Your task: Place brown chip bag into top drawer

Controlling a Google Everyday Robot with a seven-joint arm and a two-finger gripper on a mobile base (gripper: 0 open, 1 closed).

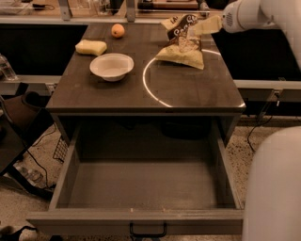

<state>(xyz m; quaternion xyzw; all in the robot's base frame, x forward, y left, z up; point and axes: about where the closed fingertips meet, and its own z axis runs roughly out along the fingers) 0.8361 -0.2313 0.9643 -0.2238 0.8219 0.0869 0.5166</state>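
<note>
Brown chip bag [182,41] is lying on the table [188,89], at the far right of the tabletop. Its tan lower edge is resting flat on the wood and its dark upper part, with the white lettering, is rising toward the table's back edge.

The gripper [200,27] is hovering over the table's far right corner, reaching in from the right on a white arm [249,14]. Its tan tip is above the upper part of the bag. I cannot tell whether it is open or closed, or whether it is gripping the bag.

The top drawer [141,188] is standing pulled all the way out from under the table's front edge, showing a bare grey floor. A small dark handle [147,230] is sitting at the middle of its front panel.

A white bowl [111,66] is sitting on the left half of the table. A yellow sponge [91,47] is lying beyond it, nearer the table's back left. A small orange fruit [118,30] is resting close to the table's back edge.

A bright ring of light [146,82] is curving across the middle of the tabletop, passing just in front of the bag.
</note>
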